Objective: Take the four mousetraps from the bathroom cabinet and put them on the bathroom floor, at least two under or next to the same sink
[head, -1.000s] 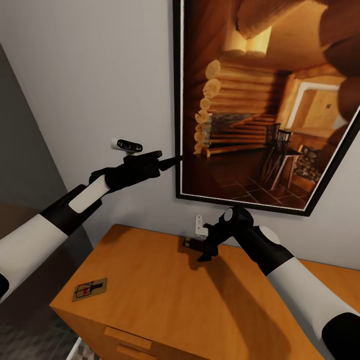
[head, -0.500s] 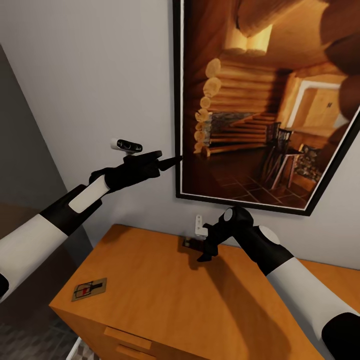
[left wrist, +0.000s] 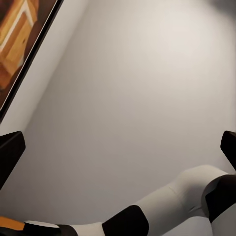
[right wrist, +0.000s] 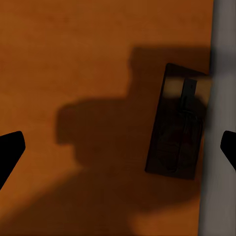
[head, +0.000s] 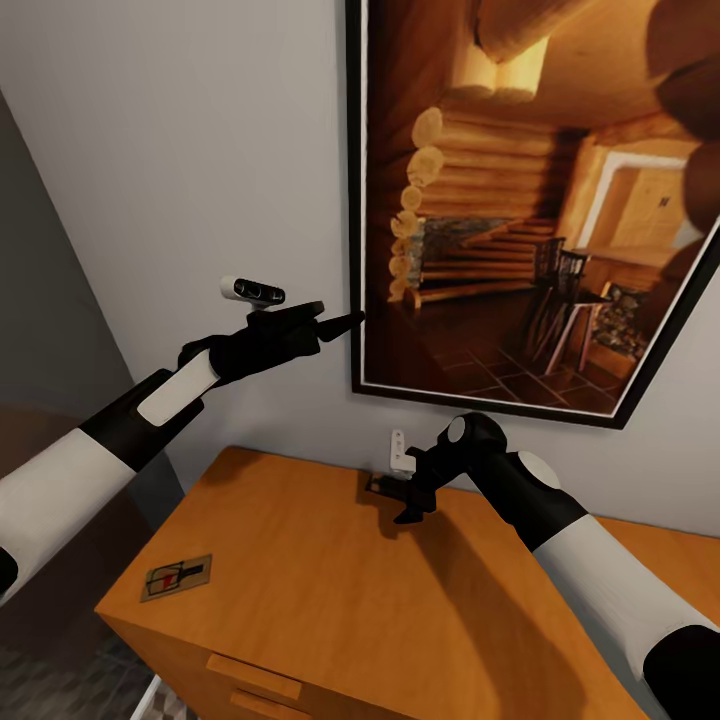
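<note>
At the near front corner of the cabinet (head: 330, 590), on its left side, one of the mousetraps (head: 176, 577) is lying flat on the orange-brown top, its red mark facing up, well apart from both arms. A drawer handle (head: 241, 666) is showing on the cabinet front just below the edge. Farther in, the right gripper (head: 408, 500) is pointing down over the back of the cabinet top, hanging just above a second mousetrap (right wrist: 176, 129), which is lying flat in the arm's shadow right against the wall (right wrist: 219, 118). In the right wrist view the two dark fingertips (right wrist: 10, 150) are sitting at opposite edges of the picture, so the jaws are standing wide apart with nothing between them, and the trap is lying off toward one finger rather than centred. To the left and higher, the left gripper (head: 335, 322) is hovering in the air, pointing toward the black frame of a large picture of a log cabin interior (head: 530, 200) hanging on the grey wall (head: 180, 150). Its fingertips (left wrist: 9, 152) are likewise showing at opposite edges of the left wrist view, spread wide and holding nothing
</note>
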